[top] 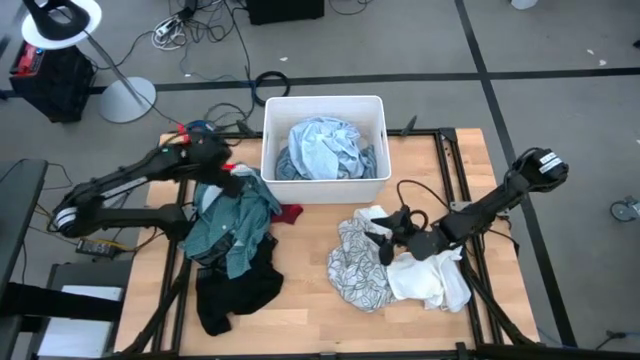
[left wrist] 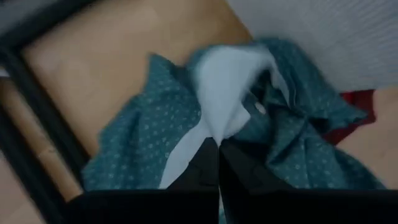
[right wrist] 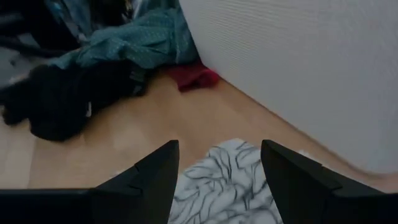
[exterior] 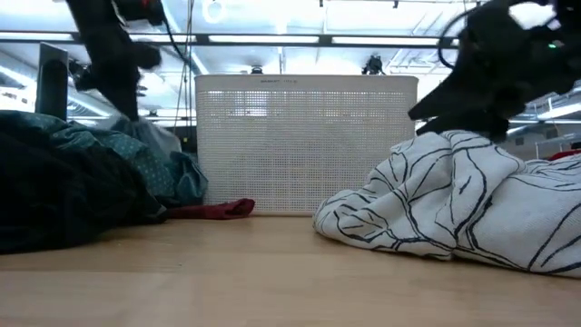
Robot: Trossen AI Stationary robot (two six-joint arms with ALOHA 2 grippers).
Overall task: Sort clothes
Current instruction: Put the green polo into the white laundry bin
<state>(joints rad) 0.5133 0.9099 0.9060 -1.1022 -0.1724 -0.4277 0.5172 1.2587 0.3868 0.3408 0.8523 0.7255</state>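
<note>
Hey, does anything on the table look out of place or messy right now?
Mostly expected sorting clutter. The odd one is the small red piece, lying alone by the white bin's front wall, partly tucked under the teal shirt. The left gripper is shut on that shirt; the right gripper hovers open over the white patterned piece.

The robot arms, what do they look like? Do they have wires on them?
Both arms are dark, nearly black, built from long slim tubes with chunky round joints. The left arm has small red bits near its wrist. The right arm has a rounded elbow with pale patches and a black cable looping near its pincer. Each pincer has two dark, pointed fingers, like a beak.
</note>
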